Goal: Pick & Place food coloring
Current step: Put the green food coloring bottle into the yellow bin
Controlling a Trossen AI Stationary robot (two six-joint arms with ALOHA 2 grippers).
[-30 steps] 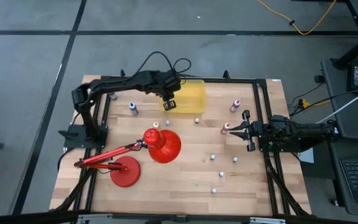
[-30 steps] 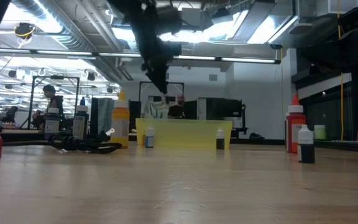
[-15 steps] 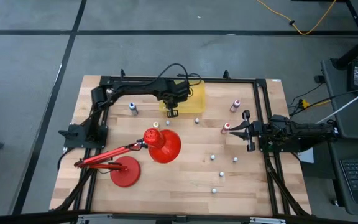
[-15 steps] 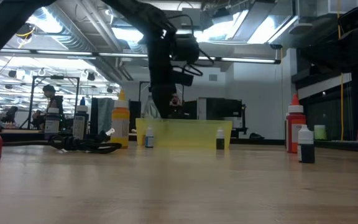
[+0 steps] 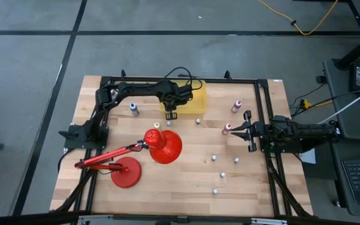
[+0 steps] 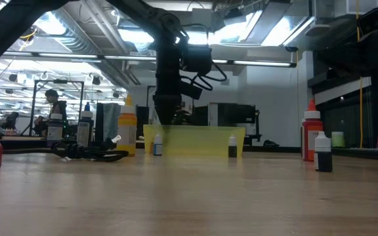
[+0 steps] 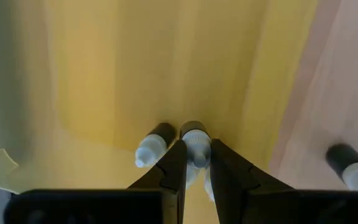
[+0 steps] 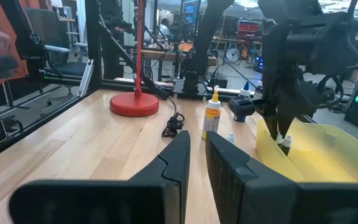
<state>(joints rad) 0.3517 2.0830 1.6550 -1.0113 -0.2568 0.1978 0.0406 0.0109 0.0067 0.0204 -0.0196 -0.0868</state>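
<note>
Left claw [image 7: 194, 163] is seen lowered into the yellow bin [image 5: 195, 99] at the far side of the bench [image 5: 186, 181]. Its fingers [image 7: 173, 171] are pinched on a small white-capped bottle [image 7: 195, 144], held just over the bin floor. A second small bottle [image 7: 152, 146] is seen standing on the bin floor, just beside the held one. The held bottle is not yet released.

Right claw [image 5: 247, 132] is parked near the right edge of the bench, fingers slightly open, nothing held. From the right wrist view, the left arm [image 8: 291, 68] is seen reaching down over the bin.

Remaining food coloring is scattered on the bench, outside the bin:
- blue-bodied bottle [image 5: 133, 109], left of the bin
- pink bottle [image 5: 235, 105], near the right rail
- red bottle [image 5: 227, 128], just beside the right claw
- two small bottles [image 5: 198, 120], close to the bin's near wall
- four tiny bottles [image 5: 214, 158] in the near-right area
- yellow bottle [image 5: 157, 125], beside the red desk lamp [image 5: 161, 145]

Judgement: task is early to midway. One bottle is standing in the bin, one is about to be dropped, and roughly ten are left to collect. Bin contents beyond the two bottles cannot be told, being partly hidden by the arm.
</note>
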